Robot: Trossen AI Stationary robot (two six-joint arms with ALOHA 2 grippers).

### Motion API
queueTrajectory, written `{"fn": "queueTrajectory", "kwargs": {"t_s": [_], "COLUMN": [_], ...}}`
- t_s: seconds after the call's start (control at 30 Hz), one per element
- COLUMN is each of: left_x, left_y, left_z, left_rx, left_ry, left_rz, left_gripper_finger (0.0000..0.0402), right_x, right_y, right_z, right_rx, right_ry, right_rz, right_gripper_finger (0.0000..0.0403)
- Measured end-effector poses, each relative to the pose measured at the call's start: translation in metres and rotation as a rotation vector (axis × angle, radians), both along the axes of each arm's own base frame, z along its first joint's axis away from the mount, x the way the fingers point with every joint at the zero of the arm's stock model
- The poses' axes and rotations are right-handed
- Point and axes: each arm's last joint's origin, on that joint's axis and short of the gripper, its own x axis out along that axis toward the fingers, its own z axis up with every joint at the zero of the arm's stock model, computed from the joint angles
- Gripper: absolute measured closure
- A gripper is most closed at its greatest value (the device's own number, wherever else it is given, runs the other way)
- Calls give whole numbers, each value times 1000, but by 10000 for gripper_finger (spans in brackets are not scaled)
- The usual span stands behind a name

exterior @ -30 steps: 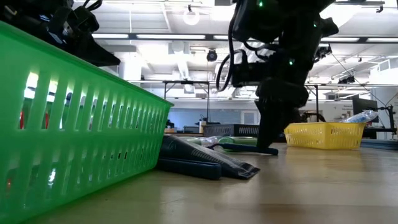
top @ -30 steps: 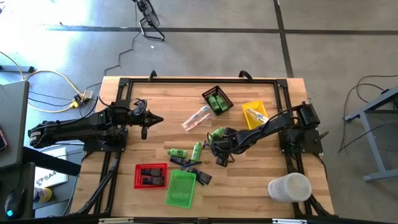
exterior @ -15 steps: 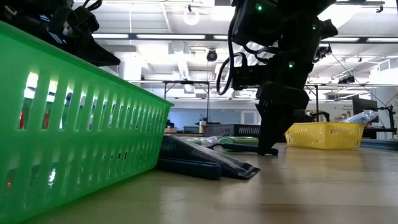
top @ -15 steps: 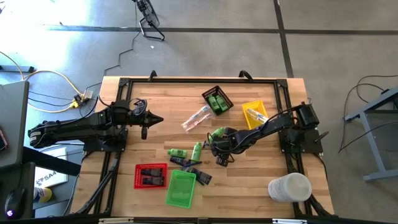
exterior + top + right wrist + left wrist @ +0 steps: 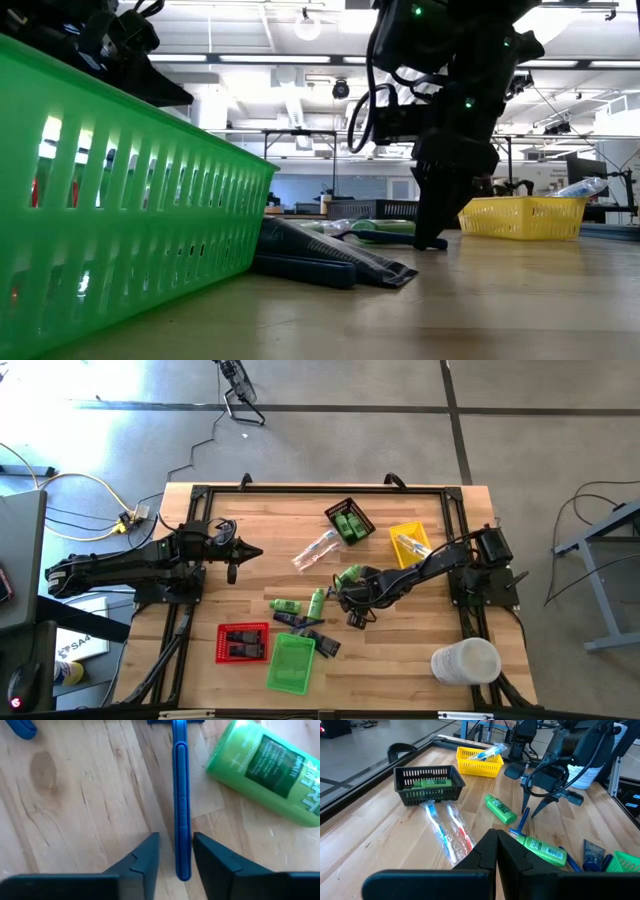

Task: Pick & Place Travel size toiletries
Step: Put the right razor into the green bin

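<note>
The right gripper (image 5: 173, 851) stands near the tabletop's middle, fingers apart astride a slim blue plastic razor (image 5: 180, 800) lying flat on the wooden tabletop (image 5: 75, 810); contact is hard to judge. A bright green little bottle (image 5: 265, 767) lies just beside the razor. The left gripper (image 5: 236, 553), fingers together, hovers near the left edge.
</note>
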Motion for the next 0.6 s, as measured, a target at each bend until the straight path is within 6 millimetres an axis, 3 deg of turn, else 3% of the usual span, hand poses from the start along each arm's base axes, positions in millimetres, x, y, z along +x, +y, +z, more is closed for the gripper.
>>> {"fn": "queueTrajectory", "kwargs": {"t_s": [0.27,0.6], "left_x": [0,0], "left_y": [0,0], "left_z": [0,0], "left_rx": [0,0], "left_ry": [0,0], "left_rz": [0,0], "left_gripper_finger": [400,400], "right_x": [0,-1], "right_y": [0,0], "right_z": [0,2], "right_rx": [7,17], "right_ry": [3,-2], "right_rz": [4,7], "right_gripper_finger": [370,376]}}
